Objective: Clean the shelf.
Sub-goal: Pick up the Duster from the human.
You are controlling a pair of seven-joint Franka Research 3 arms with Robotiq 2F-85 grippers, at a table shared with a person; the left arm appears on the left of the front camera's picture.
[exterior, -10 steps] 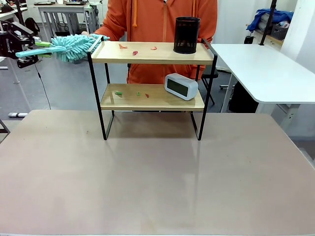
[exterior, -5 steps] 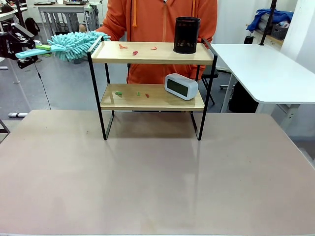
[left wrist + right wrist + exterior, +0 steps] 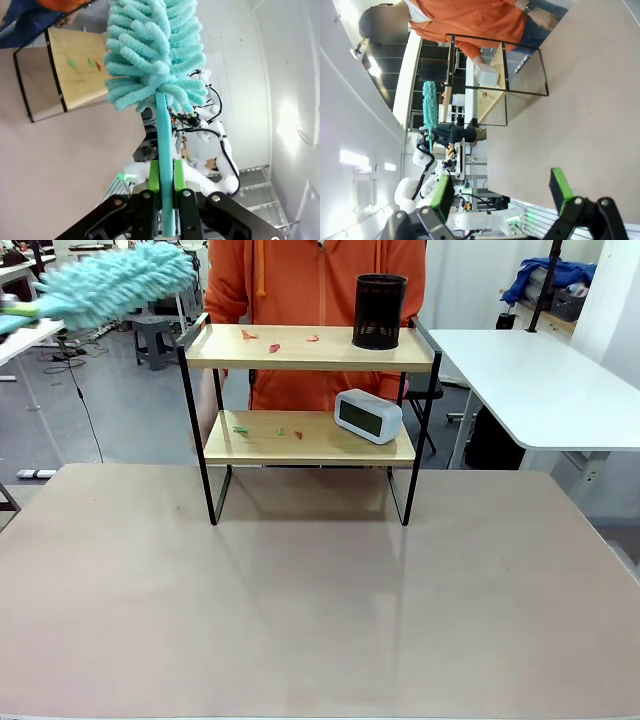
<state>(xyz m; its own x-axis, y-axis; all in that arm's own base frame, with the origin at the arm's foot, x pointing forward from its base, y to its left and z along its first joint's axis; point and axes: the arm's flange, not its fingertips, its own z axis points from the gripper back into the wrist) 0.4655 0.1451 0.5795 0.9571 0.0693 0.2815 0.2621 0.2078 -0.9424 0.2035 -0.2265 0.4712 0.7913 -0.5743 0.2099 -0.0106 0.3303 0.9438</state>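
My left gripper [image 3: 166,170] is clenched on the thin teal handle of the duster [image 3: 150,50], green pads [image 3: 154,175] pressed flat on either side of it. My right gripper [image 3: 500,189] hangs with its jaws wide apart and nothing between them.

The shelf [image 3: 310,348] stands at the far edge of the surface [image 3: 320,600], about the middle, with a person in orange [image 3: 315,280] right behind it. I judge it light and stiff: two wooden boards in a thin black frame on narrow legs. A hard sideways sweep could slide or rock it. If it needs steadying, I would take a side rail or a front upright, not a board edge. The boards look smooth, so the scraps [image 3: 273,345] on top should brush off easily. The duster itself is soft and light, and its fluffy head will give way against the rails.

A black mesh cup [image 3: 380,310] stands on the top board near its right end. A grey clock [image 3: 368,415] sits on the lower board, also to the right. Whatever lies behind either is hidden from me. The lower scraps [image 3: 240,429] are too small to identify. In the front view the duster head is blurred and its handle is cut off at the left edge.
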